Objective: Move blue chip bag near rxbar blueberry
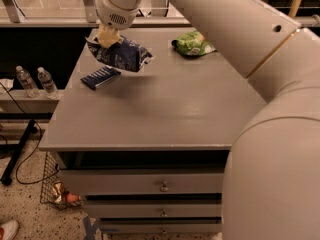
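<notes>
The blue chip bag (121,54) is a crinkled navy foil bag with white lettering. It hangs in the air above the left part of the grey table (165,109). My gripper (106,37) is shut on the bag's upper left end and holds it up. The rxbar blueberry (100,77) is a small flat dark blue bar. It lies on the table near the left edge, just below and left of the hanging bag. My arm (225,29) comes in from the right across the table.
A bright green bag (193,43) lies at the back right of the table. Drawers (145,184) run under the tabletop. Two water bottles (37,80) stand on a low shelf at the left. A wire basket (52,186) sits on the floor below.
</notes>
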### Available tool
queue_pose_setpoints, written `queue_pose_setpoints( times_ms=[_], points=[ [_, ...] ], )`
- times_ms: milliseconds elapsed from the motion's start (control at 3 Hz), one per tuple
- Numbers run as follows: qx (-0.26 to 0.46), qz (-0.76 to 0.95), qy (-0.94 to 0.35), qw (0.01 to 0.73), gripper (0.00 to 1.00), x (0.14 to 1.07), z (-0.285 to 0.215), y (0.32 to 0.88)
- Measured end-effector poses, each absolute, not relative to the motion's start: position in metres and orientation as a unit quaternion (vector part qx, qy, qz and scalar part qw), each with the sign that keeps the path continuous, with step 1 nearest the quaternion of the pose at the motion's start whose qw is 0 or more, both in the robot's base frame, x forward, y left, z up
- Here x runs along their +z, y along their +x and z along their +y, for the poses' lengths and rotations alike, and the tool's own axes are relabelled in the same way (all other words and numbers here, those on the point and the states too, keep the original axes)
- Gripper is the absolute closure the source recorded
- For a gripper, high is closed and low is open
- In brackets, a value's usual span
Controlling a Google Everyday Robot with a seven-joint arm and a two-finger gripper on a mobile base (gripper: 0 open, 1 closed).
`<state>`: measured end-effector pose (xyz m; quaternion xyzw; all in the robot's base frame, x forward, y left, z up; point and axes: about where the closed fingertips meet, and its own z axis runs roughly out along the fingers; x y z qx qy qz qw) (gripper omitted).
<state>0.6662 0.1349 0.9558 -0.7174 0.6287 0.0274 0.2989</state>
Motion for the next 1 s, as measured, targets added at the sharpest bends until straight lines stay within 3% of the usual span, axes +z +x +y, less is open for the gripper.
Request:
queue_pose_setpoints(
  times_ms=[333, 1000],
  points=[
    [0.035, 0.617, -0.726, 0.3, 1.0, 0.9412, 0.1504, 0.6715],
    [0.036, 0.617, -0.728, 0.298, 0.59, 0.9375, 0.1526, 0.6711]
  ],
)
